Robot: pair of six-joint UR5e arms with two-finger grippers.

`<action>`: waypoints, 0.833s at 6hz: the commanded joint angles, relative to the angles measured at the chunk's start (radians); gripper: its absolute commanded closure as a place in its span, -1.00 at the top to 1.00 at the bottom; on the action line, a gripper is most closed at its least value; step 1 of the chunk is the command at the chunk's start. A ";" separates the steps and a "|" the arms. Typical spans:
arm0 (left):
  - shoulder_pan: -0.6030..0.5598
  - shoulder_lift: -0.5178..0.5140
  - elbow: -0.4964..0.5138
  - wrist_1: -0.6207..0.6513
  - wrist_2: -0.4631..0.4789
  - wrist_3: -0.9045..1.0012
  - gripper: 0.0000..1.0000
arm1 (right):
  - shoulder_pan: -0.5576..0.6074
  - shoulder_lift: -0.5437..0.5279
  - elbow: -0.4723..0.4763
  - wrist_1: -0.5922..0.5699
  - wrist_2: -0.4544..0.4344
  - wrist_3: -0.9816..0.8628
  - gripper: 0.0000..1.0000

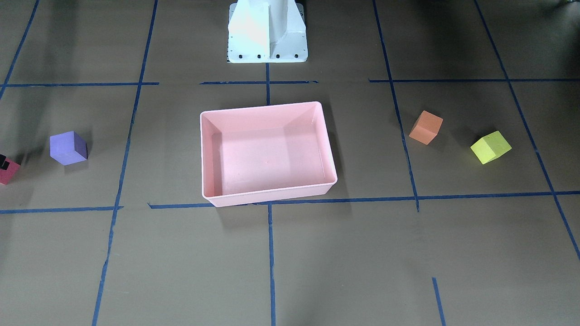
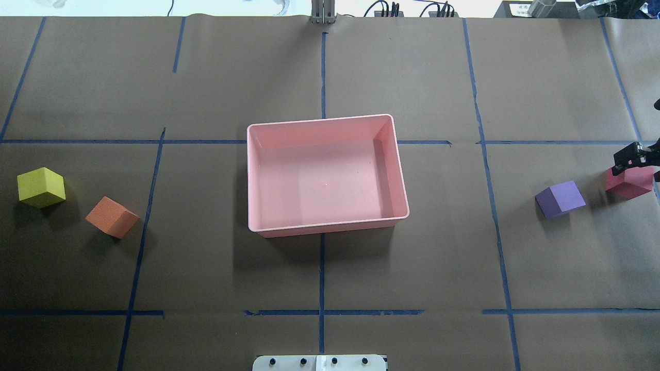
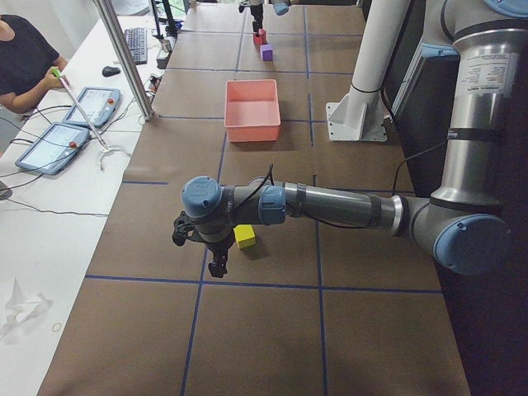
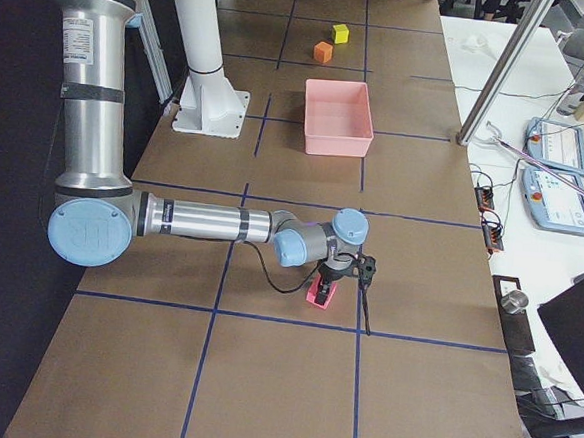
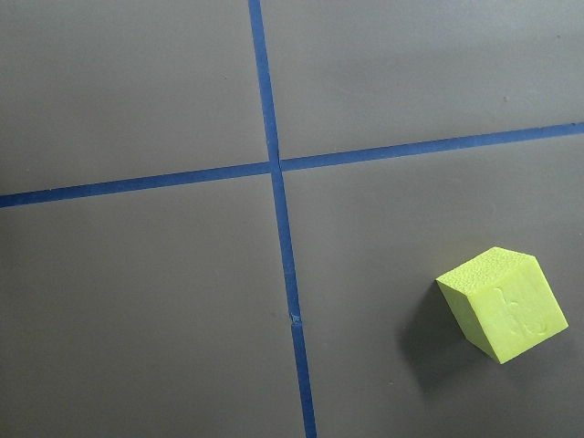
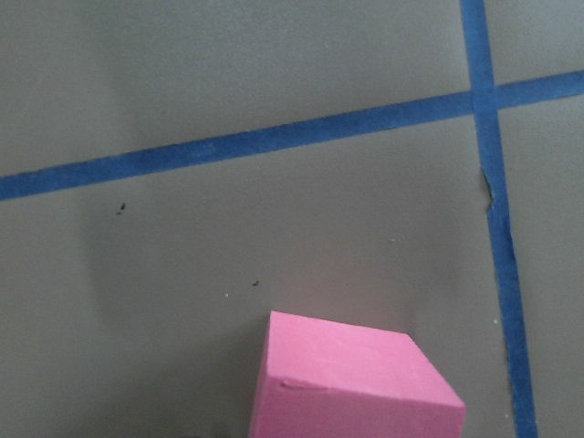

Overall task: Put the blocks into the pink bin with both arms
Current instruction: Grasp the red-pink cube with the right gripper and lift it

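The pink bin [image 2: 330,227] sits mid-table with nothing in it. The yellow block [image 2: 40,187] and orange block [image 2: 112,217] lie on my left side. The purple block [image 2: 560,199] and red block [image 2: 629,183] lie on my right side. My right gripper [image 2: 635,157] is at the table's far right edge, low over the red block, its fingers apart in the exterior right view [image 4: 345,275]; the block rests on the table. My left gripper [image 3: 198,254] shows only in the exterior left view, beside the yellow block [image 3: 244,237]; it is open.
The white pedestal base [image 1: 267,31] stands behind the bin. Blue tape lines [image 2: 322,273] grid the brown table cover. An operator [image 3: 25,58], tablets [image 3: 58,147] and a metal post [image 3: 124,58] are on the far side of the table.
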 commanded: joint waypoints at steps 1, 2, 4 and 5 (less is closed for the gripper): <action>0.000 0.000 0.000 0.000 0.000 -0.001 1.00 | -0.007 0.000 -0.027 0.000 -0.011 0.003 0.02; 0.000 0.000 -0.003 0.000 -0.001 -0.001 1.00 | -0.007 0.001 -0.029 -0.001 -0.011 0.005 -0.83; 0.000 0.000 -0.006 -0.002 -0.002 -0.001 1.00 | -0.001 -0.003 0.138 -0.014 -0.009 0.005 -0.98; 0.000 0.000 -0.011 -0.003 -0.005 -0.003 1.00 | -0.004 0.003 0.286 -0.023 -0.004 0.079 -0.98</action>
